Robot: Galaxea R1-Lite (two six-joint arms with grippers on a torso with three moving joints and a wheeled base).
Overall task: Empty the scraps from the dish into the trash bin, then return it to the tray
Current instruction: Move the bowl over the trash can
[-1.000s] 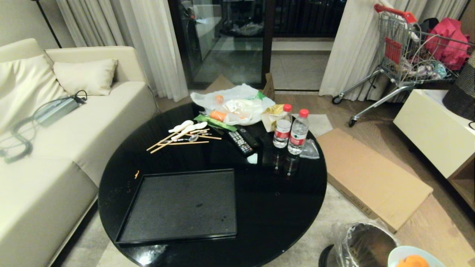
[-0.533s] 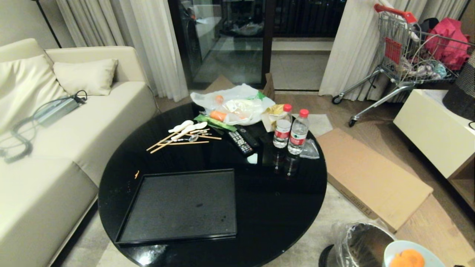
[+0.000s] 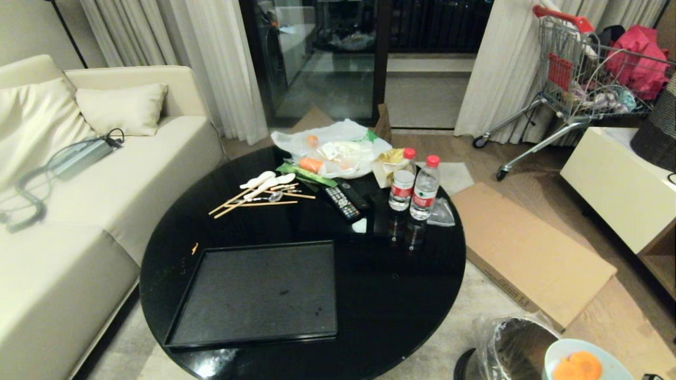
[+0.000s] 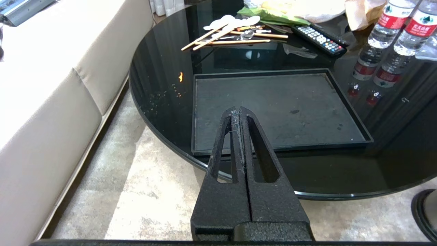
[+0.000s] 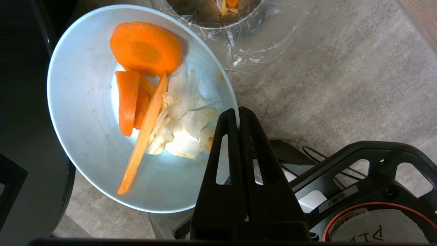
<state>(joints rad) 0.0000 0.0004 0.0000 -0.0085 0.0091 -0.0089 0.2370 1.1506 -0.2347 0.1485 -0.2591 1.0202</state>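
Your bowl [image 3: 575, 361] has crept a bit closer to the trash bin [image 3: 520, 348]. The right tool [image 5: 238, 114] pinches its rim tight. Carrot scraps [image 5: 145, 48] are inside, not dumped yet. The black tray [image 3: 259, 293] on the worktop [image 3: 401, 274] waits.

Right hand [image 5: 238, 114] clamped; left hand [image 4: 238, 112] closed, idle.
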